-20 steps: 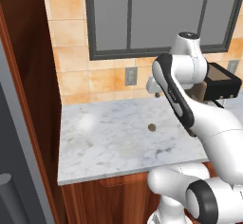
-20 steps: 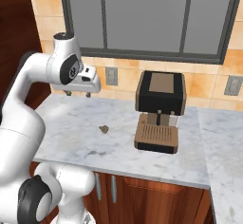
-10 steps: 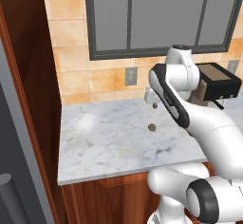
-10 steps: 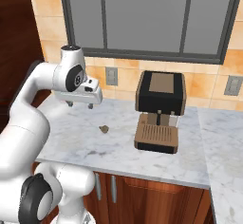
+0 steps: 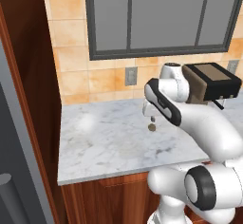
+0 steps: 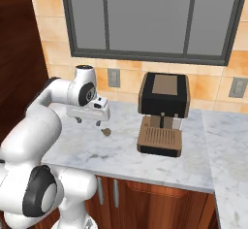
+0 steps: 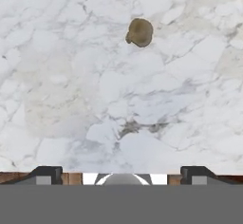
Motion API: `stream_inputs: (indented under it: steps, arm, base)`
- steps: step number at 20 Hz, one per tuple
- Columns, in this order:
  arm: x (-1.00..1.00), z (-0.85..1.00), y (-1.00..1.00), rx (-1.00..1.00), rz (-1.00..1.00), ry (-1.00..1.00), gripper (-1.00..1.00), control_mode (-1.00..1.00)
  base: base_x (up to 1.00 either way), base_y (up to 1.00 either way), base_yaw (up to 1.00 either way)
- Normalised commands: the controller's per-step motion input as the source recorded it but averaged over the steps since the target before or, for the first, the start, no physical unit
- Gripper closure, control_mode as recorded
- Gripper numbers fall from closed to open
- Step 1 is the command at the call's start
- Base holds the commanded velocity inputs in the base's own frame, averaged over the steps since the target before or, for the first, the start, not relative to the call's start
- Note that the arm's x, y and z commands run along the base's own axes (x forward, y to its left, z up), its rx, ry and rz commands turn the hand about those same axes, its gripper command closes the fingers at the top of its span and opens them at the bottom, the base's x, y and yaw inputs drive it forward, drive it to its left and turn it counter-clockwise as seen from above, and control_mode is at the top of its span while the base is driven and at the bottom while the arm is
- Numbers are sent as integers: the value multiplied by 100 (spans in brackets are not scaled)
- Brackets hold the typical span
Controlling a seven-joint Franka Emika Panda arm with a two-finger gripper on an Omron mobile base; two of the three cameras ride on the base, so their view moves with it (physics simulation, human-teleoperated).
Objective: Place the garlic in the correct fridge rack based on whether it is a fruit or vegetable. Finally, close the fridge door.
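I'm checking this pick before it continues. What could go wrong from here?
The garlic is tiny beside the open gripper, so the fingers may close beside it or nudge it rolling across the marble counter. In the hand view it sits off-centre, so descending straight down likely misses.

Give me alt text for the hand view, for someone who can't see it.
A small tan-brown garlic lies alone on a white and grey marble counter, seen from above and near the top of the picture. The open end effector shows as two dark fingertips at the bottom edge, well apart and touching nothing, with the garlic ahead of them rather than between them.
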Motion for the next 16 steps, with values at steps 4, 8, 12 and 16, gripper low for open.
stream_inputs:
  steps: [4,8,12,16]
  arm:
    - [35,-61,-2,0,-13,-1,-100,-100]
    - [36,-50,0,0,-9,-5,-100,-100]
    - [22,-35,-3,0,-5,-2,-100,-100]
    - [7,-32,-6,0,0,0,-100,-100]
  base:
    - [0,0,0]
    - [0,0,0]
    - [0,0,0]
    - [0,0,0]
